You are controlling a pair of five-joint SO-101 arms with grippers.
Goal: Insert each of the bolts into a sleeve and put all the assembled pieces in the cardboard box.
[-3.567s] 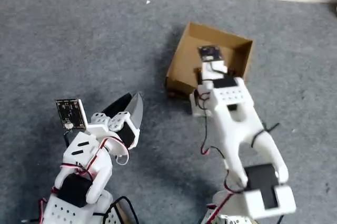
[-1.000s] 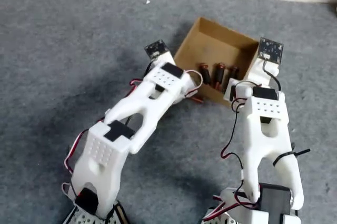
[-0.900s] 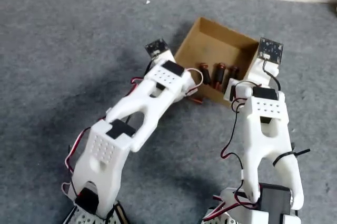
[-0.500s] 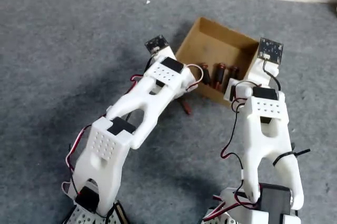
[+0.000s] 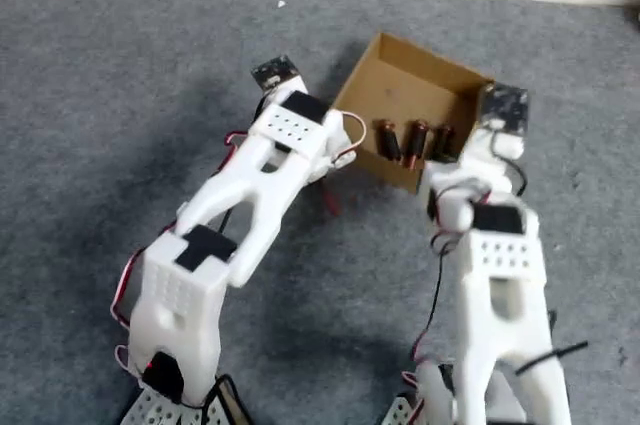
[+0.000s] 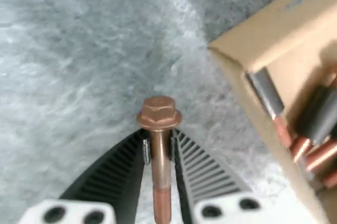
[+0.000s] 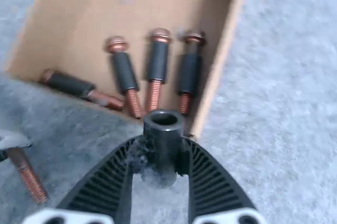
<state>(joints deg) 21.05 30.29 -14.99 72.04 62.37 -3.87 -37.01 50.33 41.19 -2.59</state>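
My left gripper point(image 6: 159, 138) is shut on a copper bolt point(image 6: 159, 118), hex head pointing away from the wrist, over the grey carpet just outside the cardboard box point(image 6: 274, 34). In the high view the bolt's threaded end point(image 5: 328, 199) sticks out under the left arm point(image 5: 275, 150), by the box's near-left wall. My right gripper point(image 7: 163, 147) is shut on a black sleeve point(image 7: 164, 127), held upright just outside the box point(image 7: 224, 55) at its near wall. Several bolts in sleeves point(image 7: 156, 60) lie side by side inside the box point(image 5: 425, 57).
Grey carpet point(image 5: 130, 75) covers the whole table. The right arm point(image 5: 495, 245) stands close to the box's near-right corner. The left arm's bolt point(image 7: 26, 182) shows low in the right wrist view, a short way from the sleeve.
The left arm has drawn back to the left, away from the box corner, with the bolt still held. The right arm has shifted slightly left and nearer the camera.
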